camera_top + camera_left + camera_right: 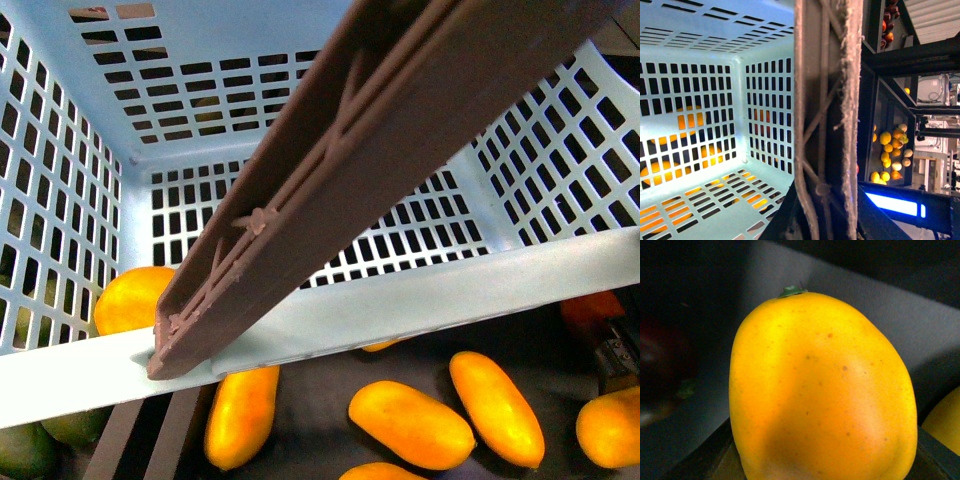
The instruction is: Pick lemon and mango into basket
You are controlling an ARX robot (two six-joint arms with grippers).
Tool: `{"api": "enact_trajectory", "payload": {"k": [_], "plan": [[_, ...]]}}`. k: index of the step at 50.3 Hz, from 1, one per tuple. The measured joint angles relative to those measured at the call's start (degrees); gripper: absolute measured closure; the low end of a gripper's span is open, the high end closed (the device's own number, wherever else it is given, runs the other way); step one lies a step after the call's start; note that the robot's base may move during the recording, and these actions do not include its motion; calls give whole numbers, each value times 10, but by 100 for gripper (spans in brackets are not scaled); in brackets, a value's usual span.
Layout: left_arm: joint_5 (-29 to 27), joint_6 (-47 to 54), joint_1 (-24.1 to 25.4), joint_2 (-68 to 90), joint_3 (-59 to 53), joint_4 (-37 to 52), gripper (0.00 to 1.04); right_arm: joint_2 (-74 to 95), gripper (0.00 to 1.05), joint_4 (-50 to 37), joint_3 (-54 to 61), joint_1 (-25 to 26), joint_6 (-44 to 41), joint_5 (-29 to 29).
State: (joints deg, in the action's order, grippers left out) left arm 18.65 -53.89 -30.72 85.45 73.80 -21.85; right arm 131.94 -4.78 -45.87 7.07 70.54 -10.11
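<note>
A mango (822, 390) looms dead ahead of my right tool, stem end away; whether the tool is open, I cannot tell.

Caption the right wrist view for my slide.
Orange-yellow mango with a small green stem nub fills the frame, with a dark grey tray wall behind.

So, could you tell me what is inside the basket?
In the left wrist view the basket shows no fruit inside; orange fruit shows only through its slots. The brown handle hides part of the interior.
</note>
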Motion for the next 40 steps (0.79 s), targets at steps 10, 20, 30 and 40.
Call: {"api": "enact_trajectory", "payload": {"k": [10, 20, 30, 40], "plan": [[0, 0, 0, 0, 0, 0, 98, -130, 41, 14, 35, 28, -41, -88], [0, 0, 0, 0, 0, 0, 98, -349, 41, 73, 45, 70, -26, -64], [0, 0, 0, 0, 0, 0, 98, -493, 41, 122, -3, 48, -2, -44], [0, 0, 0, 0, 0, 0, 98, -543, 41, 144, -49, -14, 7, -44]]}}
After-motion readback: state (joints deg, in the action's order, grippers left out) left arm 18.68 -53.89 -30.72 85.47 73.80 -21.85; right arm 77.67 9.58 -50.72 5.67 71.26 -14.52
